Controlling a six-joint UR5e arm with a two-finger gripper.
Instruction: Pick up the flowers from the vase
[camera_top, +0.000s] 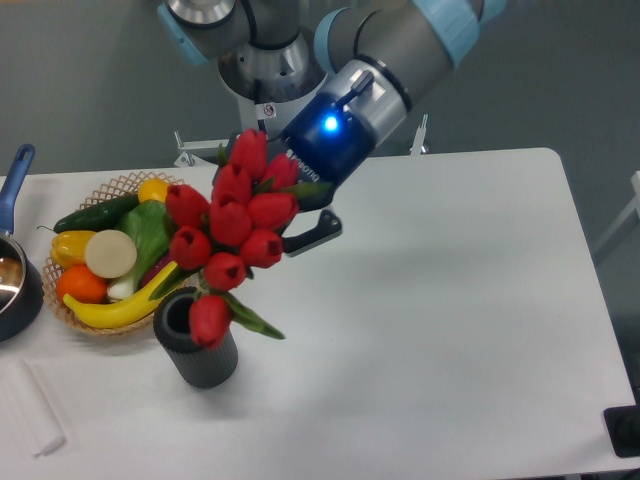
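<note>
Grasping the flowers, the hand holds the red tulip bunch tilted above the vase, whose dark mouth shows open (one low bud overlaps its rim). The vase stands on the white desk just beside a wicker basket of produce.

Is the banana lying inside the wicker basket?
Yes, the banana lies along the front of the wicker basket, beside the orange.
</note>
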